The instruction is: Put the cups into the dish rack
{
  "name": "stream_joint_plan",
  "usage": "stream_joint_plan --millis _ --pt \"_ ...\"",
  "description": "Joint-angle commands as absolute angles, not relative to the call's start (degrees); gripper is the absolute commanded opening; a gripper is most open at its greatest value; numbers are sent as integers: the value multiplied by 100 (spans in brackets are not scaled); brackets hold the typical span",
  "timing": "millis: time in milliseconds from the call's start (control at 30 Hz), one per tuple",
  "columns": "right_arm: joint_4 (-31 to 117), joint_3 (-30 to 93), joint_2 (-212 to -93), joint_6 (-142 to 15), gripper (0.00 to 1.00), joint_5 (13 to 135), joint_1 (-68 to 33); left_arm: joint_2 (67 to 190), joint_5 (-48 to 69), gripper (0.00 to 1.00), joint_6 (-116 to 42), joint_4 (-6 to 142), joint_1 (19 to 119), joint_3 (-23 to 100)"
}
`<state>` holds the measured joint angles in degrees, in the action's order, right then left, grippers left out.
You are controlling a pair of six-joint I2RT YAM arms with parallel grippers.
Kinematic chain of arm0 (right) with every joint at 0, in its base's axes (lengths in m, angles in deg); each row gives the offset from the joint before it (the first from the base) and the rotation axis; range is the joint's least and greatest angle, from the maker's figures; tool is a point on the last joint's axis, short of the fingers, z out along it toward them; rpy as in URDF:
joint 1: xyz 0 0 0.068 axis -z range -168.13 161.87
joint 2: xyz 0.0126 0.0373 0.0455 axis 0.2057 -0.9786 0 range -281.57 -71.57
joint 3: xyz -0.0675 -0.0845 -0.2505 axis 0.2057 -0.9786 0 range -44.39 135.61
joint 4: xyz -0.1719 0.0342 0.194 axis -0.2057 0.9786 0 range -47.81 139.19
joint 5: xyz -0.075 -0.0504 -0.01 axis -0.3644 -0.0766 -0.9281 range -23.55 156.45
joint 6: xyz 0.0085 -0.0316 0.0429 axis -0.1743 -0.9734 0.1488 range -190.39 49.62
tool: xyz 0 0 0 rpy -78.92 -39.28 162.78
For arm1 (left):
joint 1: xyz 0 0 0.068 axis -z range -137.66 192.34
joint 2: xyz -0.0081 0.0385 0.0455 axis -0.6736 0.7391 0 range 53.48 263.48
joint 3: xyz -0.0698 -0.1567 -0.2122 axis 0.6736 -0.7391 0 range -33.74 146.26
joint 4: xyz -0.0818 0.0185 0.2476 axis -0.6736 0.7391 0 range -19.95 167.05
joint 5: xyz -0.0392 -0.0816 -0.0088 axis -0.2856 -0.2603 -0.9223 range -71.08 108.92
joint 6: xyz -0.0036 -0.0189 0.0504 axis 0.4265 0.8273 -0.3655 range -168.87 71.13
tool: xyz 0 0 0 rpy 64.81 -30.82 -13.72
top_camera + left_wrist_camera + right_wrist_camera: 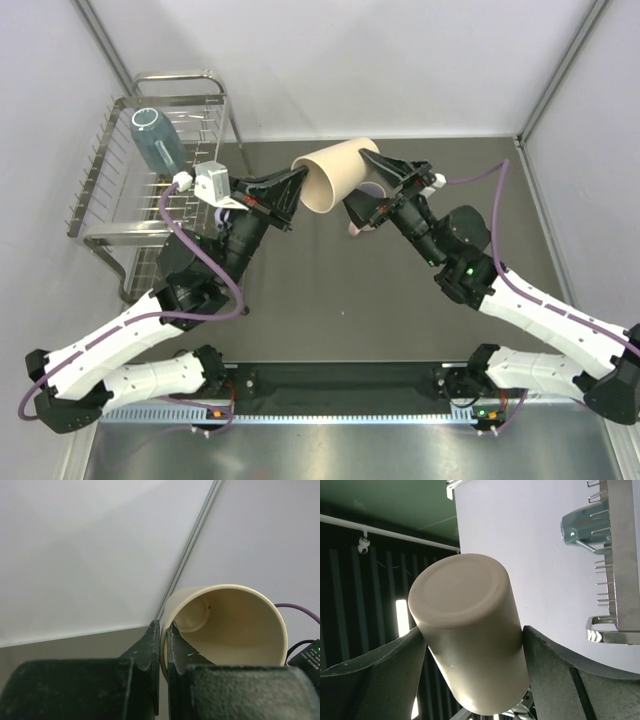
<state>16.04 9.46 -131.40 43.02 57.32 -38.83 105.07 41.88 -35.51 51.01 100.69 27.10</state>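
A beige tumbler (335, 172) hangs on its side in the air above the middle of the table, mouth toward the left arm. My left gripper (302, 180) is shut on its rim (172, 630), one finger inside the tumbler (235, 630) and one outside. My right gripper (358, 180) holds the body of the tumbler (470, 630) near its base, a finger pressed against each side. The dish rack (95, 232) stands at the far left with a teal-blue cup (157, 140) standing upside down in it. The other cups are mostly hidden.
A small pink piece (353, 229) shows on the dark table (330, 300) under the right gripper. The rack's tall chrome frame (178, 75) rises by the back wall. In the right wrist view the rack's tines (615, 555) are at the right edge.
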Motion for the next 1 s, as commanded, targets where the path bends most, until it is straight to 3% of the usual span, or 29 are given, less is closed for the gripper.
stream_joint_plan --millis 0,167,267,400,467,567,600,667,700,733,833,967 --pt "1327 1370 -13309 4080 72 6064 -3779 10376 3957 0 -3507 5195 10114 2629" --pt "1748 1713 -13458 3598 71 6346 -3656 10314 3966 0 -3455 5335 10114 2620" --pt "2380 2047 -13485 2932 79 6452 -3489 10340 3957 0 -3420 5484 10114 2673" --pt "2444 2223 -13599 2726 82 6504 -3445 10358 3992 0 -3349 5538 10114 2682" --pt "2330 2206 -13634 2787 77 6548 -3436 10358 4054 0 -3349 5520 10114 2673" --pt "2294 2136 -13599 2823 61 6513 -3436 10375 4115 0 -3402 5502 10114 2708" --pt "2189 2040 -13582 2832 45 6504 -3436 10384 4124 0 -3419 5537 10114 2726" --pt "2092 1943 -13503 2840 26 6417 -3419 10454 4168 2 -3402 5677 10114 2857" --pt "2118 1873 -13476 2832 17 6390 -3392 10472 4168 14 -3376 5835 10114 2884" --pt "2153 1846 -13450 2788 0 6373 -3375 10463 4168 37 -3367 5906 10114 2902" --pt "2232 1819 -13380 2404 0 6416 -3226 10358 4317 80 -3156 6274 10114 2946" --pt "2793 2056 -13388 1130 0 6827 -2682 10068 4353 91 -2972 6741 10114 2981"
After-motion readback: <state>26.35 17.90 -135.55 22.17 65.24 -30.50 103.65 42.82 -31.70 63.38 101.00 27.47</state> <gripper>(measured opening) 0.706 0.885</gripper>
